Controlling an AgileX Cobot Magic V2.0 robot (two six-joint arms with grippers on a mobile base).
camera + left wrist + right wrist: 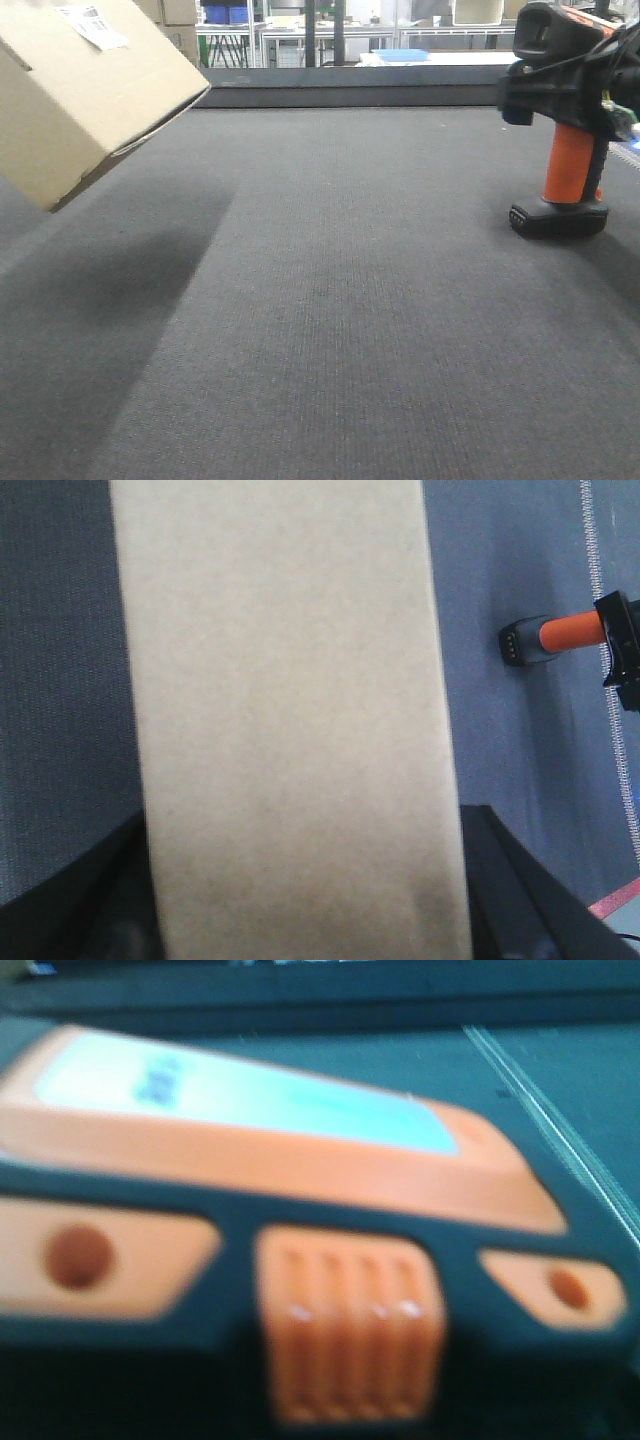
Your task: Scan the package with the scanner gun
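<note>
The package [85, 95], a plain brown cardboard box, hangs tilted above the table at the far left, with a white barcode label [95, 25] on its upper face. In the left wrist view the package [285, 710] fills the middle, and my left gripper [300, 910] is shut on it with a dark finger on each side. The scanner gun [572, 160] stands upright at the right, orange handle over a flat black base [558, 218]. My right gripper [575, 95] is closed round its handle, just below the head. The right wrist view shows mostly the blurred orange and black head [300, 1210].
A dark grey mat [350, 300] covers the table, with a black rail [350, 88] along its far edge. Shelving, cartons [178, 20] and a blue tray [403, 55] stand beyond. A white stitched line [597, 580] runs along the mat's right side.
</note>
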